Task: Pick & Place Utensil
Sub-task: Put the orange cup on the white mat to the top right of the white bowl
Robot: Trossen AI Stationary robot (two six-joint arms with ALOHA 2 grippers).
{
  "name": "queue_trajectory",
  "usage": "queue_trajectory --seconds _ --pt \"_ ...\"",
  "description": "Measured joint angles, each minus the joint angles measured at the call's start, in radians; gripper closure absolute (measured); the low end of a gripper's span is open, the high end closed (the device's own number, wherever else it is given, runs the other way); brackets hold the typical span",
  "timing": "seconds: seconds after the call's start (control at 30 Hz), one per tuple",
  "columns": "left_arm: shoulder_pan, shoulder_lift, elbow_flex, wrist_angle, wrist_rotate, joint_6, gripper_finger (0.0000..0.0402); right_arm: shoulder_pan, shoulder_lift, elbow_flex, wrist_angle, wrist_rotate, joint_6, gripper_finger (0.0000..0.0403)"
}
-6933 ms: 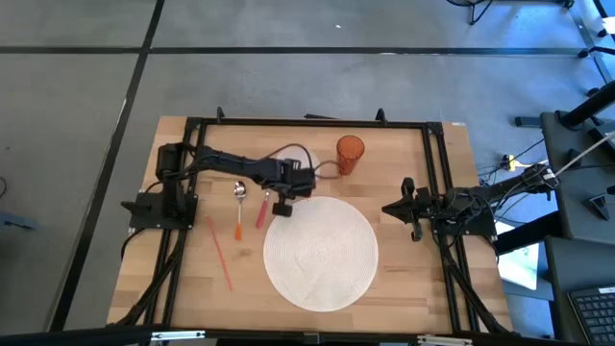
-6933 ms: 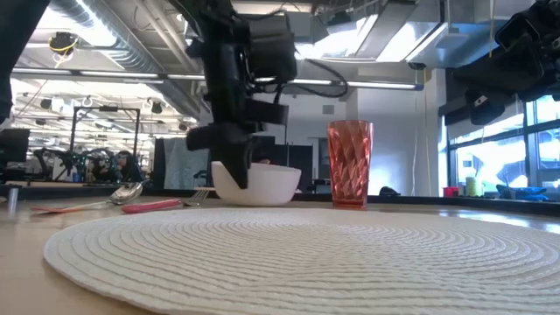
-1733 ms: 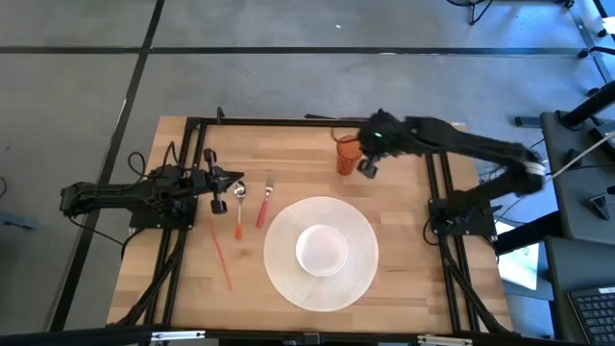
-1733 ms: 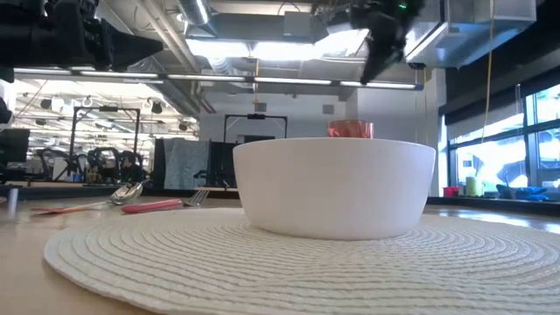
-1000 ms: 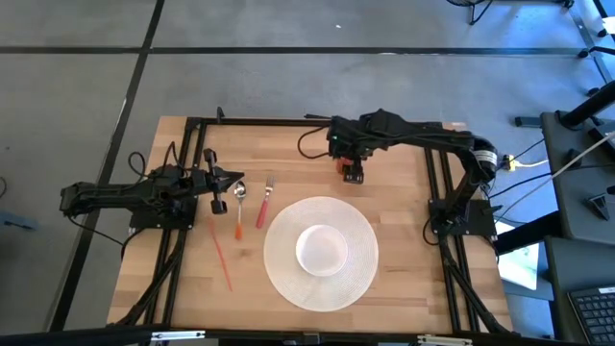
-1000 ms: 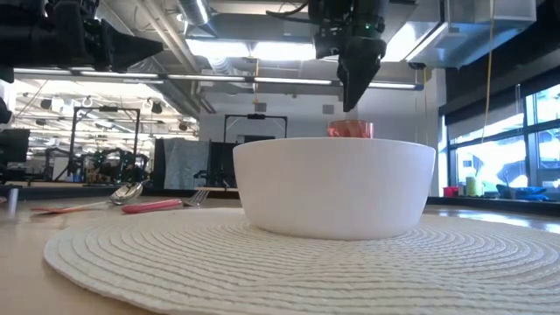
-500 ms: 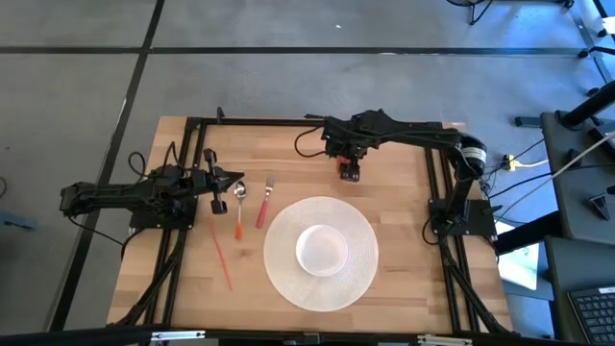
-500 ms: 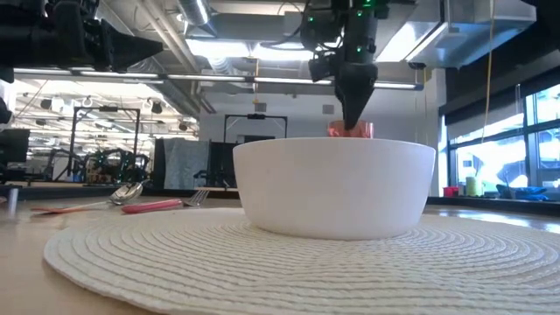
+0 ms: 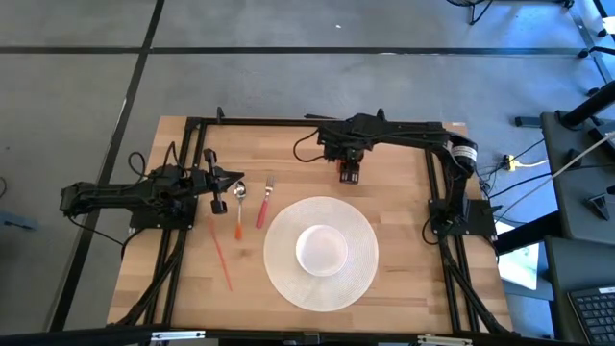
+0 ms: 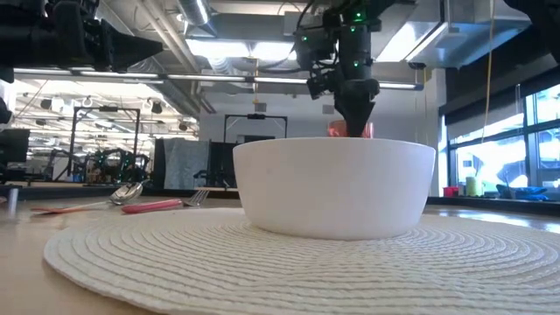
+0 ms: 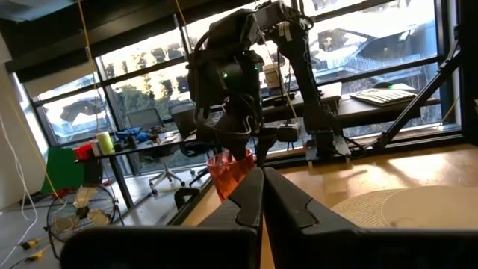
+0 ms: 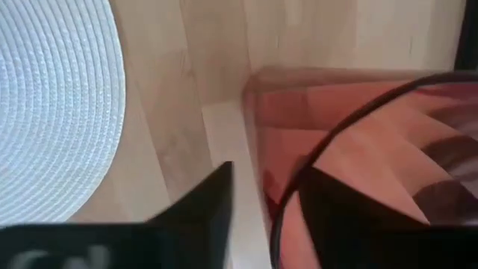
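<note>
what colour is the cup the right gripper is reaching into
The cup is translucent reddish-orange with a faceted pattern, clearest in the right wrist view.

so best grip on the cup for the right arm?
Take the cup by its rim, coming straight down from above. It stands upright with its mouth open, and the right gripper is already over it, one finger inside the rim and one outside. The wall is thin and faceted, so a pinch across it should hold.

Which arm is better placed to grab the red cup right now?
Right. The right gripper is directly over the cup, one jaw on each side of its rim, while the left gripper waits near the spoon.
</note>
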Motion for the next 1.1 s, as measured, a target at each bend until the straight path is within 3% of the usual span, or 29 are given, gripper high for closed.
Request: queue_trajectory --seconds 0.17,0.57,0.83,1.1 --pt "0.0 0.0 0.0 0.0 0.0 0.0 0.04 0.0 0.0 0.0 -0.023 -0.001 -0.01 0.0387" --pt "0.0 0.0 0.0 0.0 0.0 0.0 0.04 0.058 -0.072 0.0 -0.114 0.0 0.008 0.0389" --pt "0.0 0.0 0.0 0.0 0.0 -0.001 0.0394 0.241 -0.198 0.0 -0.223 -0.001 0.137 0.0395" --pt "0.0 0.0 0.0 0.0 0.0 -0.017 0.04 0.451 -0.223 -0.002 -0.244 -0.028 0.263 0.0392"
